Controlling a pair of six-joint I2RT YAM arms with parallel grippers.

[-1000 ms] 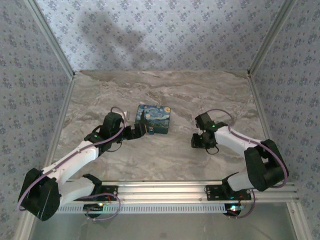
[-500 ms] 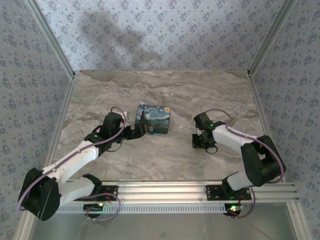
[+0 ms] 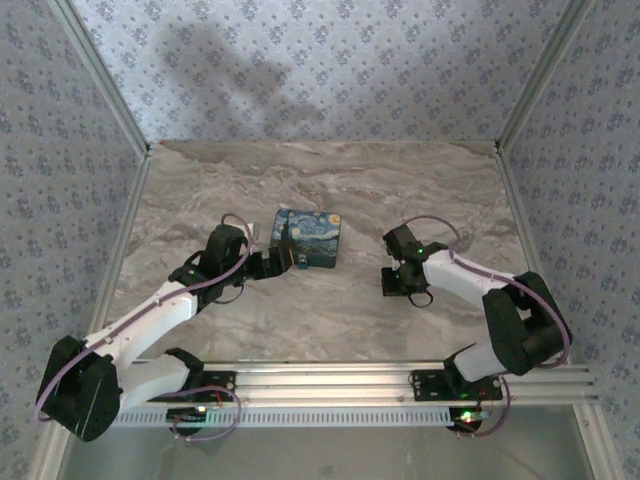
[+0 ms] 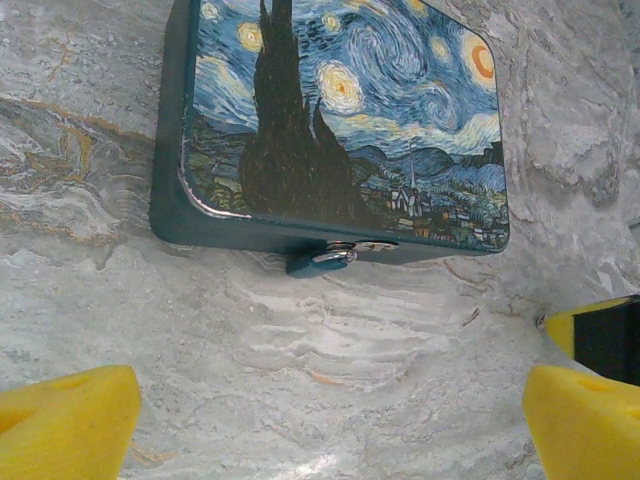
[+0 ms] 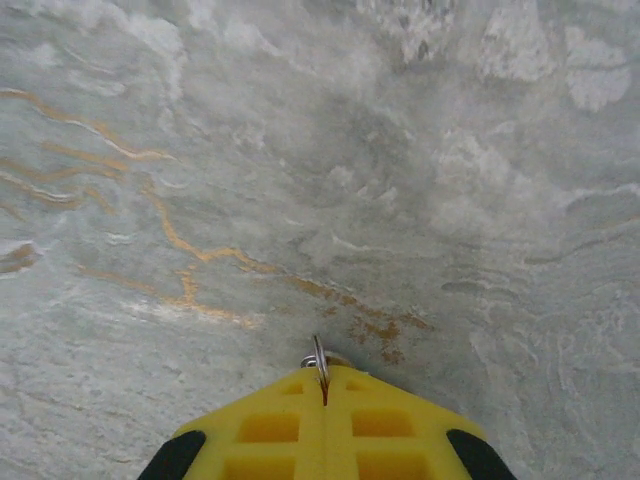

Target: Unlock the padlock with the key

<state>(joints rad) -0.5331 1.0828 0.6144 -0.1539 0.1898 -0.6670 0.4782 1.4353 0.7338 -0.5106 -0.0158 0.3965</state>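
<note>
- Surface: you have a marble-patterned table [image 3: 350,190], grey-beige with rust and gold veins.
- Room: blue floral-print walls [image 3: 330,70] close in three sides. Aluminium posts stand at the corners and a rail [image 3: 330,378] runs along the near edge.
- Painted box [image 4: 340,120]: blue-and-yellow swirl print, lying flat left of the table's centre.
- Padlock [image 4: 322,260]: a tiny blue-grey lump with a silvery top, touching the box's near edge and resting on the table.
- Left gripper [image 4: 330,420]: yellow pads [image 4: 65,420] spread wide, holding nothing, pointed at the padlock from just beside it.
- Right gripper [image 5: 323,385]: yellow fingers [image 5: 270,430] pressed together, pinching a thin metal ring [image 5: 319,360] above bare marble, well apart from the box.
</note>
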